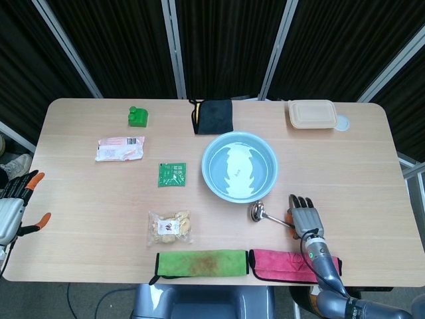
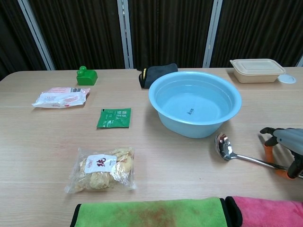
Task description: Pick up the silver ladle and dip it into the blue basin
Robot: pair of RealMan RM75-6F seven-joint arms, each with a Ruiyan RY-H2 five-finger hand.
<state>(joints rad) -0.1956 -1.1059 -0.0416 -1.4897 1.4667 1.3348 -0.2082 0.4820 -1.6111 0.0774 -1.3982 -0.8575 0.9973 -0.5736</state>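
A pale wooden table (image 1: 80,193) stood before dark curtains (image 1: 226,40). The blue basin (image 1: 239,166) sat at its middle, with a green cloth (image 1: 202,262) and pink cloth (image 1: 285,264) along the near edge and a snack bag (image 1: 170,226) beside them. The silver ladle (image 1: 269,216) lay between basin and pink cloth, bowl toward the left, handle running right under the right hand (image 1: 305,216), whose thumb and forefinger curled down around it; whether it gripped, I could not tell. The left hand (image 1: 14,207) hung spread, holding nothing.

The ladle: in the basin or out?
Out. The ladle lies on the table beside the basin, bowl near its wall.
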